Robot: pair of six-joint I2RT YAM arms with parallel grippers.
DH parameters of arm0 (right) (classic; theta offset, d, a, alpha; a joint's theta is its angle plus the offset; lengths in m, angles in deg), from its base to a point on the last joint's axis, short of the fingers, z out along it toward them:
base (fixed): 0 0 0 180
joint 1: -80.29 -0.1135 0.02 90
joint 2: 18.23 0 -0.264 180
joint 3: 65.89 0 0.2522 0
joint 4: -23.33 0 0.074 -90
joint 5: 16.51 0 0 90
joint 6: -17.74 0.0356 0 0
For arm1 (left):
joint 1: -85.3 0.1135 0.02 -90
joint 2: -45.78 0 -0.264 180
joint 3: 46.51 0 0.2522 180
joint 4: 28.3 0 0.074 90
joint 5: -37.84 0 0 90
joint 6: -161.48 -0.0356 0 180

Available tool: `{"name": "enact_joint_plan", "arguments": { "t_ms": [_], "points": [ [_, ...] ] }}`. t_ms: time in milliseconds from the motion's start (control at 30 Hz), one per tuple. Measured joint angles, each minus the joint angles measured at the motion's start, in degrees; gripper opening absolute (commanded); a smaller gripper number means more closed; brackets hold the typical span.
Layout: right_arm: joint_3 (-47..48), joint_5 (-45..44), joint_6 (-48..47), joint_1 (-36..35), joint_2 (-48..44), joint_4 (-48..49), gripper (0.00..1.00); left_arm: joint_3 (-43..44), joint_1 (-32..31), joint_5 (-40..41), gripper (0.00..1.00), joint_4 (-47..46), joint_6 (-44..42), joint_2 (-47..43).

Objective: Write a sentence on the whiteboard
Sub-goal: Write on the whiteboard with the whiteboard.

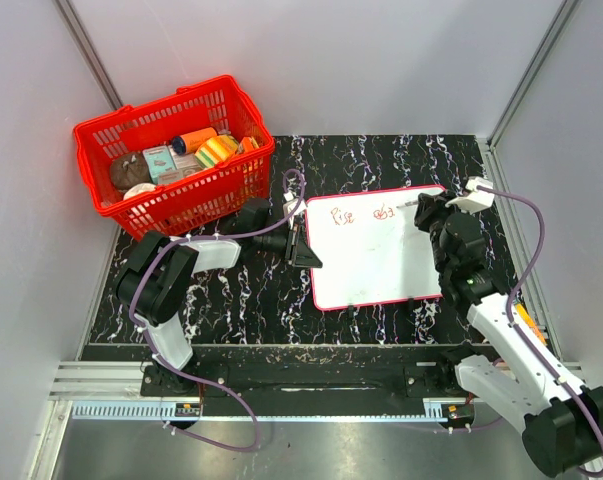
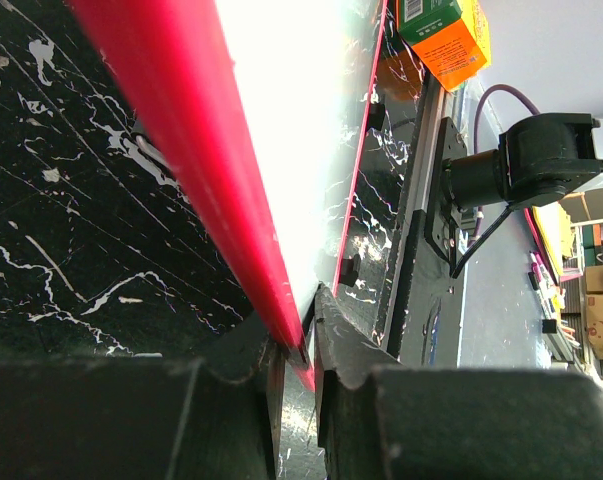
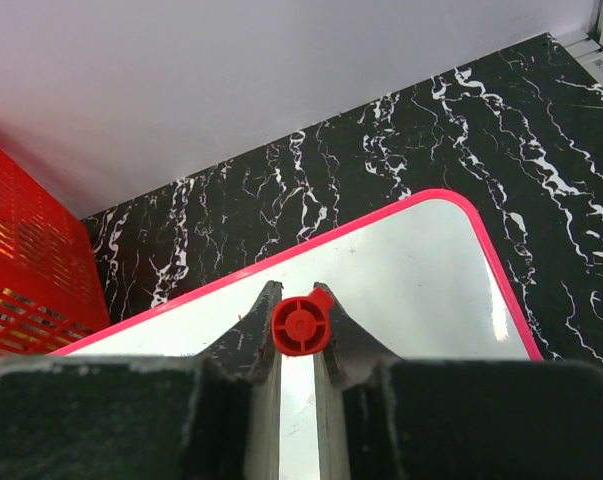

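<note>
Two short red words of the sentence [image 1: 343, 215] stand on the whiteboard [image 1: 381, 265], side by side in its far left part as the top view shows it. The board is propped at a slant over the dark marbled table [image 1: 381, 160], from the middle toward the right, with its long axis running left to right and a little tilted. After the second word, free white surface goes on to the right. Exactly on that side is the right gripper [image 1: 424, 208], over the far right corner of the board. Its jaws are closed on a red marker [image 3: 301, 325], whose round end cap shows between them in the right wrist view. We cannot tell if the tip touches the board. We judge that the right arm is the nearer one for writing, moving along the long axis. The left gripper [image 1: 307, 248] is clamped on the left edge of the board. A red basket [image 1: 111, 150] stands apart at the far left.
</note>
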Motion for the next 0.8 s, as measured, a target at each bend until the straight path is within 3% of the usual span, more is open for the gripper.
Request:
{"name": "enact_joint_plan", "arguments": {
  "t_ms": [800],
  "points": [
    [-1.7,0.07,0.13,0.04,-1.97,-3.26,0.0,0.04,-0.07,0.04,0.0,0.13,-0.13,0.0]
  ]
}}
